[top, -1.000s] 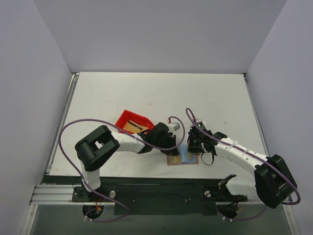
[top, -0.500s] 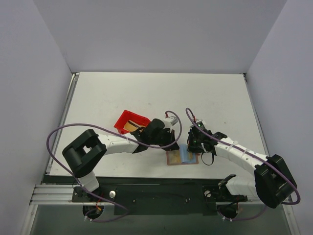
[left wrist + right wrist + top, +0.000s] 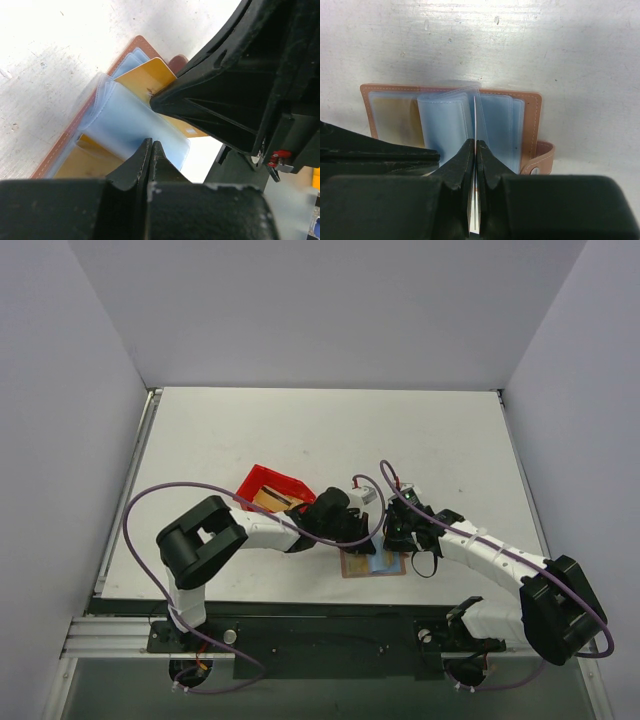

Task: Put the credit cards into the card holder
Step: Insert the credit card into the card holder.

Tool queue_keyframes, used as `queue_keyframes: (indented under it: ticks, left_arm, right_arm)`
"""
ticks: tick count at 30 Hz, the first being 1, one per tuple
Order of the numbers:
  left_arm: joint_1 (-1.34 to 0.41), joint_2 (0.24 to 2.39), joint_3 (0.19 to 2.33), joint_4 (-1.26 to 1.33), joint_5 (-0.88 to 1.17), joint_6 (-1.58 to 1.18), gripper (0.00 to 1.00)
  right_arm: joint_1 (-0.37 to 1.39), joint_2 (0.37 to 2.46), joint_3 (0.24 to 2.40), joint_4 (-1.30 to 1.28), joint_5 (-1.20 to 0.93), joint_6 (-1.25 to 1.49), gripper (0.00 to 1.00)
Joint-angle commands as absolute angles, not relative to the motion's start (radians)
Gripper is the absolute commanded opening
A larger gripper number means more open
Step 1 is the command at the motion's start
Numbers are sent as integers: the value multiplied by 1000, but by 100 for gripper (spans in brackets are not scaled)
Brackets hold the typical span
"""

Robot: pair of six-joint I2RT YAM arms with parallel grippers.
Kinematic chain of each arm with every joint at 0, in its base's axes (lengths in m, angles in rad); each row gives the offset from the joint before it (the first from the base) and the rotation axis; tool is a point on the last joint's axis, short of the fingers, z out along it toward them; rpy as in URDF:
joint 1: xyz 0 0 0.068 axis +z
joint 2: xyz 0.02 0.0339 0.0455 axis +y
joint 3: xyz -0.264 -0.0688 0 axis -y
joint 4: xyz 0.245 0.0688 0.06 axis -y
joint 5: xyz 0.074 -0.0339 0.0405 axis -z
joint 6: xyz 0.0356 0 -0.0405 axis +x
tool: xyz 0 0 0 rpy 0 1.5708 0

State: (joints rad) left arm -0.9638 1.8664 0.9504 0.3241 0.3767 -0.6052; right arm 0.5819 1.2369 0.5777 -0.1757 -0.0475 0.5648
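The card holder (image 3: pixel 352 568) lies open near the table's front, brown-edged (image 3: pixel 532 125) with light blue sleeves. My right gripper (image 3: pixel 394 540) (image 3: pixel 475 145) is shut on a gold credit card (image 3: pixel 142 77). The card stands on edge (image 3: pixel 476 112) between the sleeves at the fold. My left gripper (image 3: pixel 362 529) (image 3: pixel 151 145) is shut with nothing visible between its tips, which are low over a blue sleeve (image 3: pixel 125 120) on the holder's left half. Another gold card (image 3: pixel 395 117) sits in the leftmost pocket.
A red bin (image 3: pixel 258 478) holding more gold cards (image 3: pixel 268 498) stands just left of the left wrist. Both arms crowd over the holder, fingers almost touching. The clasp tab (image 3: pixel 542 160) sticks out on the holder's right side.
The left arm swung its elbow out to the left and back, and its gripper ended slightly further right, at the holder. The right arm kept still with its card.
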Motion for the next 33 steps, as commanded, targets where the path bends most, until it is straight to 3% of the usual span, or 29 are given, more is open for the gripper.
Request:
queue_keyframes:
  ticks: [1, 33]
  left_arm:
    - [-963, 1873, 985, 327, 393, -566, 0]
    - [-956, 1891, 931, 282, 376, -552, 0]
  right_arm:
    - [578, 1253, 561, -212, -48, 571, 0]
    - [574, 1154, 594, -299, -3, 565, 0]
